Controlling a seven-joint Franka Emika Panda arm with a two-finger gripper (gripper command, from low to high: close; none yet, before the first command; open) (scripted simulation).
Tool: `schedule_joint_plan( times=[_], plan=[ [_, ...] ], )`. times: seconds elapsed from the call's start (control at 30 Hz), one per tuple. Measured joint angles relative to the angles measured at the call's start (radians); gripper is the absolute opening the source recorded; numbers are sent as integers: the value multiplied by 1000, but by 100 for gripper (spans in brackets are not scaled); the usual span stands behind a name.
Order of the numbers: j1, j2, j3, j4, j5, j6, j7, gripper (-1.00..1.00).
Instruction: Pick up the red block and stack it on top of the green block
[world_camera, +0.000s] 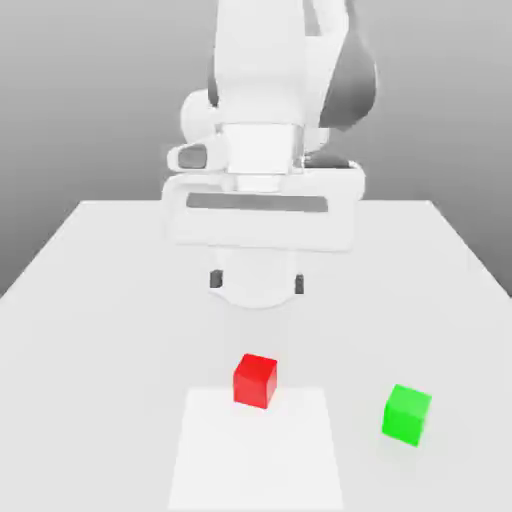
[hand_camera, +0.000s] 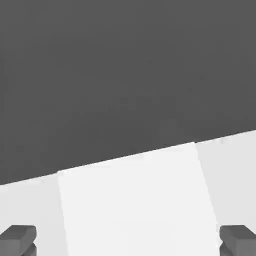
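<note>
Nearest in the exterior view, the green block (world_camera: 406, 414) is sitting on the table (world_camera: 90, 330) toward that view's right, well apart from the red block (world_camera: 255, 380), which is resting at the far edge of a paler square patch (world_camera: 255, 450). Behind them the gripper (world_camera: 256, 283) is hanging above the table with its fingers (hand_camera: 18, 239) spread wide and gripping nothing. The reach is seemingly just beginning, so the arm needs to be travelling toward the red block and lowering its jaws around it.
</note>
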Motion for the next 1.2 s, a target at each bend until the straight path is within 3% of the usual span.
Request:
schedule_joint_plan(
  times=[0.1, 0.3, 0.33, 0.57, 0.87, 1.13, 1.2],
  plan=[
    [-13, 171, 8, -80, -7, 136, 49, 0],
    [9, 414, -42, -69, -98, 341, 122, 0],
    [22, 449, -56, -65, -104, 372, 126, -100],
    [27, 457, -61, -63, -110, 380, 131, -100],
    [53, 174, -48, -94, -29, 127, 65, -100],
    [335, 257, 127, 168, -17, -53, -155, -100],
    [389, 305, 126, 206, -37, -42, -169, -100]
  ],
)
